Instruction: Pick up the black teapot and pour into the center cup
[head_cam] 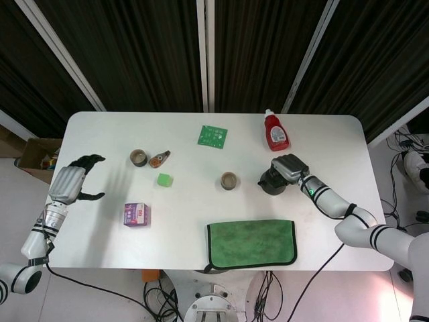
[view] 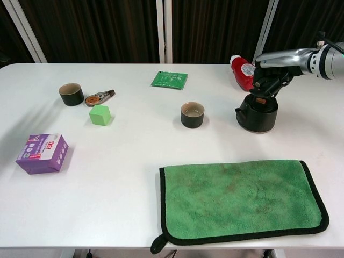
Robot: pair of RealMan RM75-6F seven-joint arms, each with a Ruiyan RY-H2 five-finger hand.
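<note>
The black teapot (head_cam: pixel 270 182) (view: pixel 257 112) stands upright on the white table (view: pixel 134 161), spout toward the center cup (head_cam: pixel 229 180) (view: pixel 192 114), which sits about a cup's width to its left. My right hand (head_cam: pixel 289 167) (view: pixel 270 81) is over the teapot from the right, its dark fingers curled down onto the lid and top, holding it. My left hand (head_cam: pixel 74 180) hovers over the table's left edge with fingers spread and nothing in it; the chest view does not show it.
A red bottle (head_cam: pixel 275 131) (view: pixel 242 71) lies just behind the teapot. A green cloth (view: pixel 242 196) covers the front right. Further left are a second dark cup (view: pixel 71 94), a small brown dispenser (view: pixel 100 97), a green cube (view: pixel 100 114), a purple box (view: pixel 42 153) and a green packet (view: pixel 169 80).
</note>
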